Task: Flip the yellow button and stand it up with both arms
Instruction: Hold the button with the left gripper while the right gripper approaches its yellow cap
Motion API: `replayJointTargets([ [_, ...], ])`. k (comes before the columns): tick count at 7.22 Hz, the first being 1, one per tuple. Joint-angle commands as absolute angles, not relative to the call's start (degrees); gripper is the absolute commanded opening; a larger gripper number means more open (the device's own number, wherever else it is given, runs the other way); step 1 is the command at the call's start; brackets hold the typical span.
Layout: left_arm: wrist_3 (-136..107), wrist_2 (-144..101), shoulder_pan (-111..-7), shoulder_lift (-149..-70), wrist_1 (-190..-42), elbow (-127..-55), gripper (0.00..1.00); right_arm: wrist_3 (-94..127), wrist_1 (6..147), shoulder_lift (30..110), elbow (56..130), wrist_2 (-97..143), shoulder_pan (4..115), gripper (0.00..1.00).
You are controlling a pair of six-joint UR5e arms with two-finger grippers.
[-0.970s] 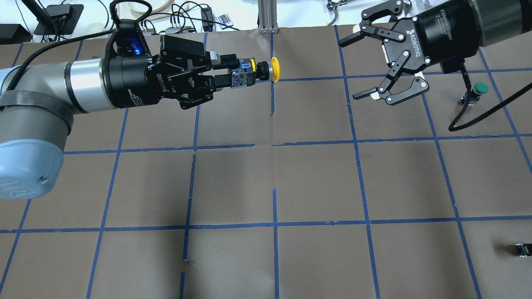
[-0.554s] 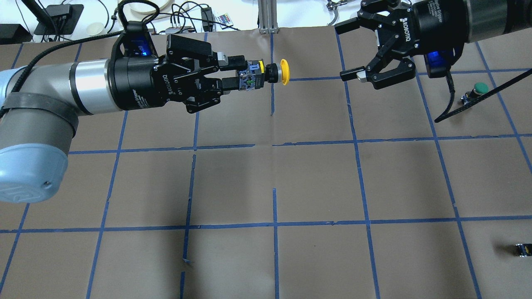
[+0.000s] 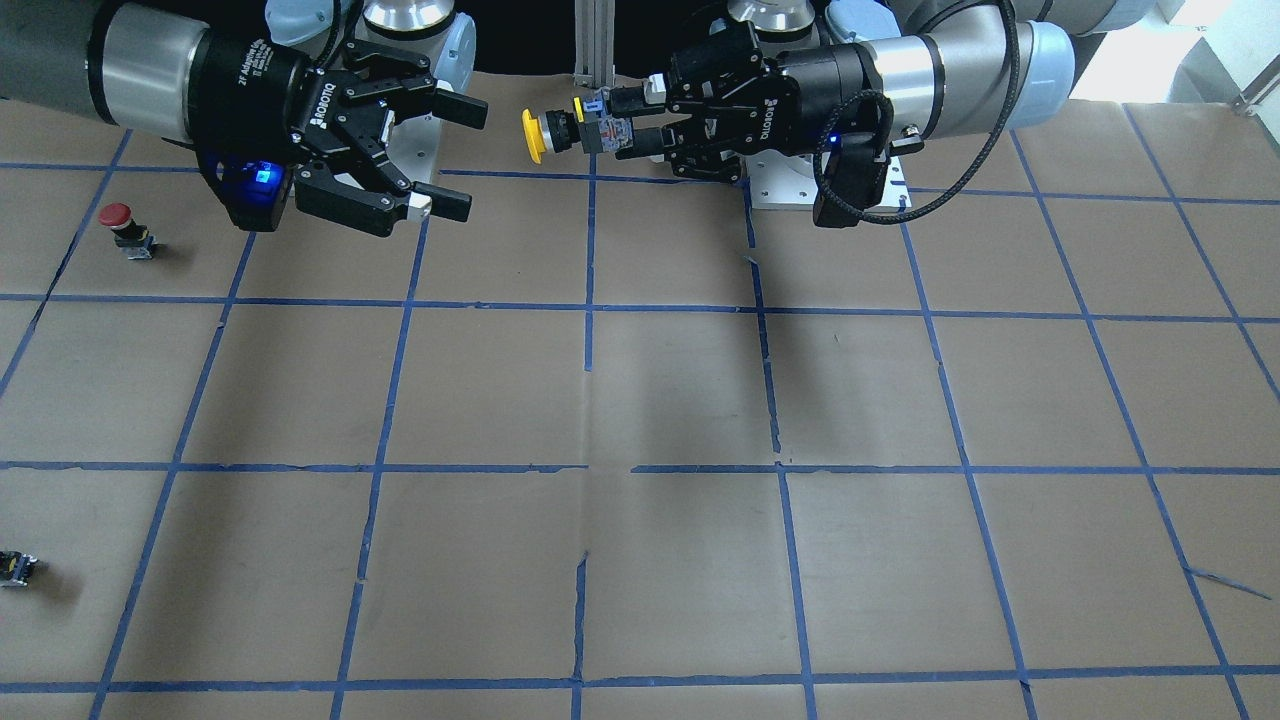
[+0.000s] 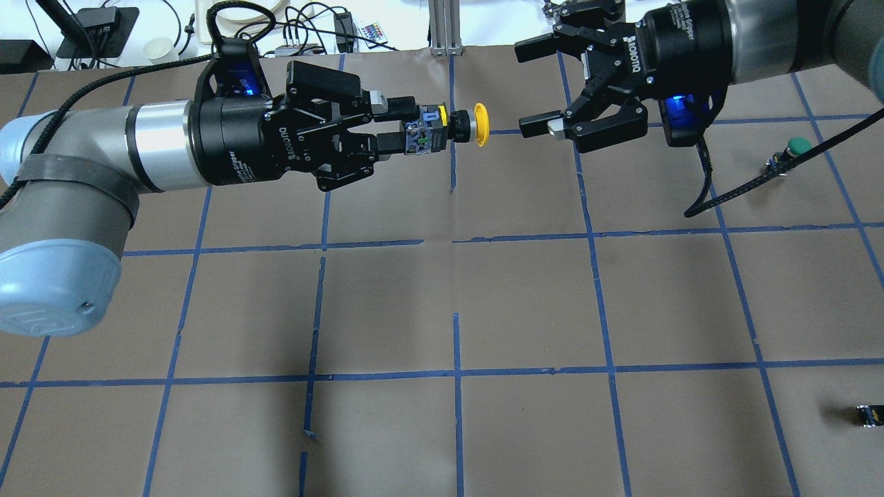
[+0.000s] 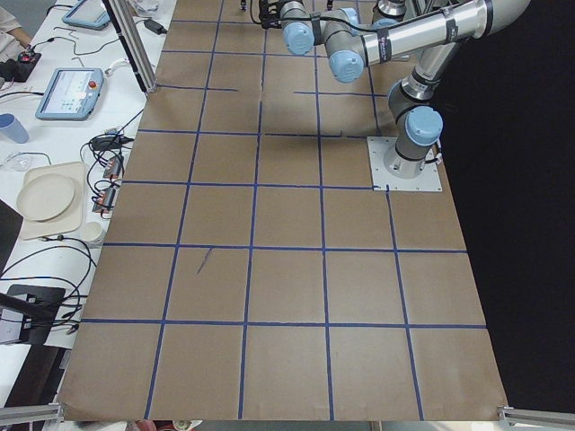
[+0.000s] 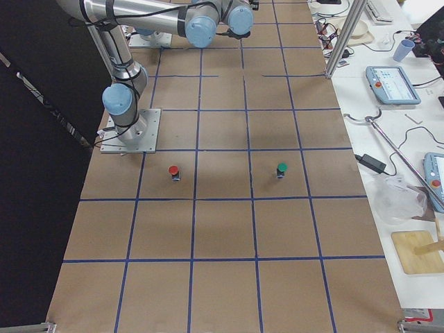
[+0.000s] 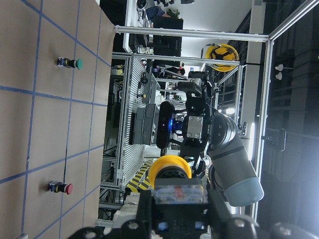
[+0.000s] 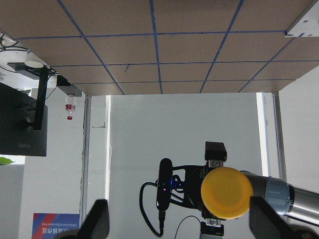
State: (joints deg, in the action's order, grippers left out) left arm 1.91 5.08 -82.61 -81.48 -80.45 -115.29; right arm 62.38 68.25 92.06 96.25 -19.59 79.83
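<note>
Two grippers nose to nose above the far row of the taped table (image 4: 525,297), read left to right in the overhead view.

Far left: left arm (image 4: 138,148), reaching in level from the side.

Next: left gripper (image 4: 399,125), closed narrow on the grey-blue contact block of the yellow button (image 4: 452,126). Holds it in mid-air, clear of the table.

Long axis of the button: horizontal, in line with the left gripper's own axis, with the block end to the left and the yellow cap to the right.

Beyond the cap face: a short open gap.

Right of the gap: right gripper (image 4: 530,88), spread wide and empty, aimed back at the cap and just beside it, not touching.

In the right wrist view: cap face-on between the two fingers (image 8: 98,221), off centre toward one of them.

Judged next: a small sideways correction, then a straight advance along the button's axis to close on the cap end.

Room for moving: open air around both grippers. Far edge of the table and a metal post (image 4: 442,27) close behind.

Further right: a cable (image 4: 732,186) hanging from the right wrist toward a green-capped button (image 4: 794,148) standing on the table.

Far right, near front: a small black block (image 4: 867,415), well apart from the handover.
</note>
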Motion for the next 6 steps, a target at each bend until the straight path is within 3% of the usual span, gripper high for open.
replayJointTargets([
  [1, 1.8, 5.2, -82.6, -81.4, -80.5, -115.2, 0.01, 62.4, 68.2, 93.6, 98.4, -19.2, 80.7, 1.0],
  [6, 1.8, 5.2, -82.6, -81.4, -80.4, -115.1, 0.01, 62.6, 69.0, 93.3, 98.9, -16.8, 82.2, 1.0],
])
